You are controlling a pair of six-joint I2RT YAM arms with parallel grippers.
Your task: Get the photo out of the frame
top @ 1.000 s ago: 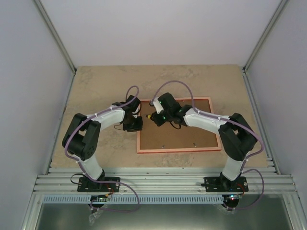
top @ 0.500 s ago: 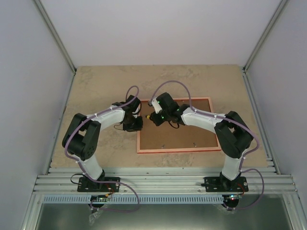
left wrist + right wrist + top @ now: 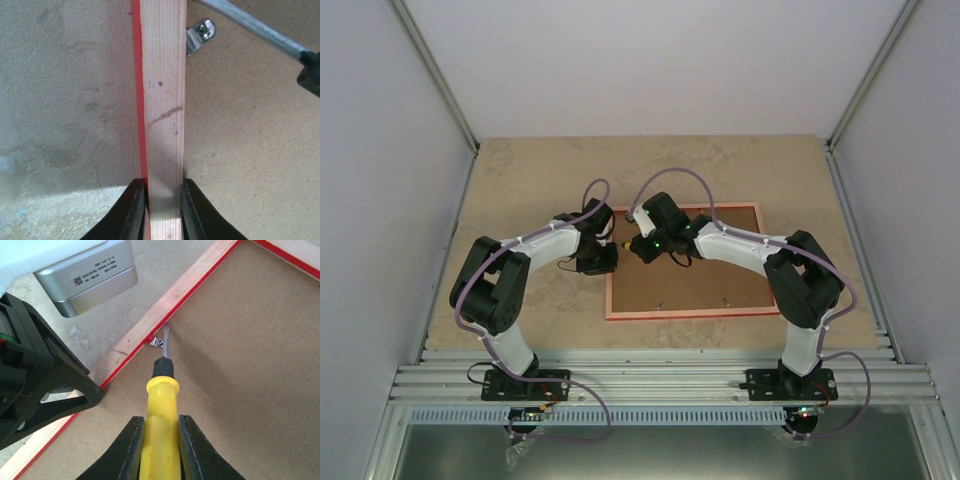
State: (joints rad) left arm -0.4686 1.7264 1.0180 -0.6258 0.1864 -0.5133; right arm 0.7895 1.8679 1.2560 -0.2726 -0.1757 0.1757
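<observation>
The frame [image 3: 690, 313] lies face down on the table, its brown backing board [image 3: 705, 275] facing up. The photo is hidden under the board. My left gripper [image 3: 608, 258] is shut on the frame's left rail [image 3: 162, 100], one finger on either side of the pale wood. My right gripper [image 3: 161, 440] is shut on a yellow-handled screwdriver [image 3: 161, 405]. The screwdriver's metal tip rests at a small silver clip [image 3: 158, 342] on the inner edge of that same rail, a little way ahead of the left fingers. The clip [image 3: 200, 34] also shows in the left wrist view.
Two small metal tabs [image 3: 660, 305] [image 3: 725, 299] sit near the board's front edge. Grey enclosure walls [image 3: 380, 200] stand left, right and behind. An aluminium rail bed [image 3: 660, 375] carrying both arm bases runs along the table's near edge.
The left jaws have closed in on the frame's left rail. The right arm has shifted slightly left with the screwdriver. The frame has not moved.
</observation>
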